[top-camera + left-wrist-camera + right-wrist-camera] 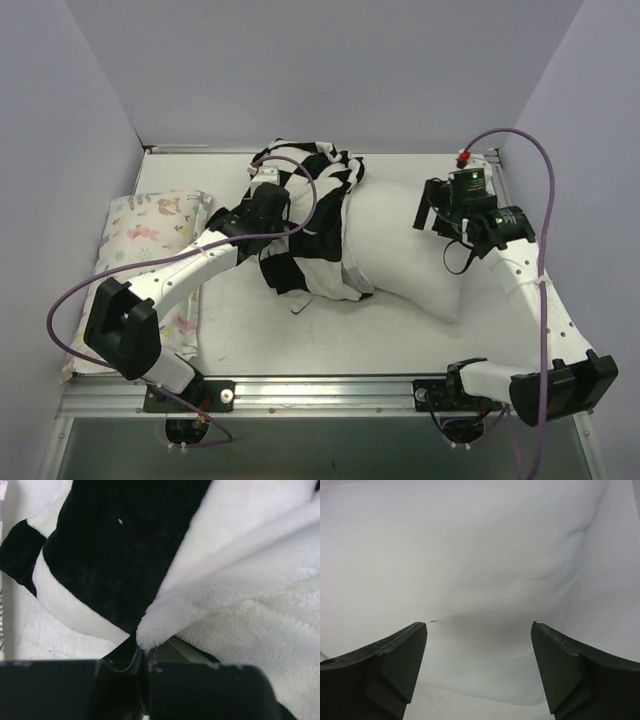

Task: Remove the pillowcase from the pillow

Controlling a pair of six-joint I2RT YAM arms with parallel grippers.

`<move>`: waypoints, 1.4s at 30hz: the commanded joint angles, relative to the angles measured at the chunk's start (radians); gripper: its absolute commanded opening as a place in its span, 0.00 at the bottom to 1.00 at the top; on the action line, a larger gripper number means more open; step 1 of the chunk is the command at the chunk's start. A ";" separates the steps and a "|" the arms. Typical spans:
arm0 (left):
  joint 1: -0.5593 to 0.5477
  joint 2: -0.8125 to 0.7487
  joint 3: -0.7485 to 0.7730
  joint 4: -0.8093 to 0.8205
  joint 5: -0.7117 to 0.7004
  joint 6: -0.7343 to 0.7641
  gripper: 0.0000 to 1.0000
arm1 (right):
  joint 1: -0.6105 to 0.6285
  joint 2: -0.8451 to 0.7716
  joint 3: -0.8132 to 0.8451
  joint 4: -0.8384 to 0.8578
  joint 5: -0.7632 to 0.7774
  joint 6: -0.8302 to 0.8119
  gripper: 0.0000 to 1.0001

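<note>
Black and white checkerboard squares cover the soft plush pillowcase (305,225); it is bunched and wrinkled around the left end of the large plump plain white pillow (410,255), which lies across the middle of the white table (300,335). The right part of the pillow is bare and slants toward the near right side; the folds of the pillowcase spread onto the table at the far side and at the near side.

The left gripper (268,205) is at the left edge of the bunched fabric; in the left wrist view its jaws are pressed together on a fold of the pillowcase (120,555), where a white plush ridge and a black patch meet and go in between the black fingers (200,690).

The right gripper (435,215) is over the bare right end of the pillow; in the right wrist view its jaws stand wide apart, with only the smooth white surface of the pillow (470,555) between them; if the fingers (395,660) touch it, I cannot tell.

At the left edge of the table lies a pale small pillow printed with pastel animals (150,230), partly under the left arm and apart from the checkered fabric.
</note>
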 commanded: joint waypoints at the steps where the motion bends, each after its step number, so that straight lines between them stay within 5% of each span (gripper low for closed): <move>1: -0.009 0.015 0.011 0.030 0.018 0.013 0.00 | 0.166 -0.064 0.027 0.045 0.170 -0.074 0.92; 10: -0.009 0.014 0.008 0.030 0.041 0.011 0.00 | 0.474 0.069 -0.131 0.180 0.191 -0.166 1.00; 18: -0.021 0.003 0.026 0.030 0.108 0.021 0.00 | 0.468 0.306 -0.219 0.329 0.176 -0.130 0.94; 20: -0.035 -0.011 0.038 0.030 0.140 0.045 0.08 | 0.439 0.353 -0.189 0.300 0.174 -0.109 0.56; 21: -0.040 -0.029 0.040 0.028 0.148 0.050 0.22 | 0.428 0.353 -0.188 0.294 0.184 -0.094 0.02; 22: -0.049 -0.042 0.037 0.031 0.156 0.056 0.39 | 0.418 0.332 -0.192 0.291 0.185 -0.081 0.00; 23: -0.051 -0.057 0.034 0.030 0.151 0.057 0.64 | 0.410 0.318 -0.194 0.294 0.162 -0.080 0.00; 26: -0.046 -0.132 0.009 -0.013 0.070 -0.003 0.78 | 0.358 0.271 -0.186 0.277 0.125 -0.075 0.00; 30: 0.050 -0.227 -0.081 -0.024 -0.004 -0.097 0.84 | 0.313 0.223 -0.191 0.263 0.056 -0.074 0.00; 42: 0.282 -0.172 -0.287 0.235 0.338 -0.041 0.97 | 0.275 0.140 -0.137 0.185 -0.005 -0.072 0.00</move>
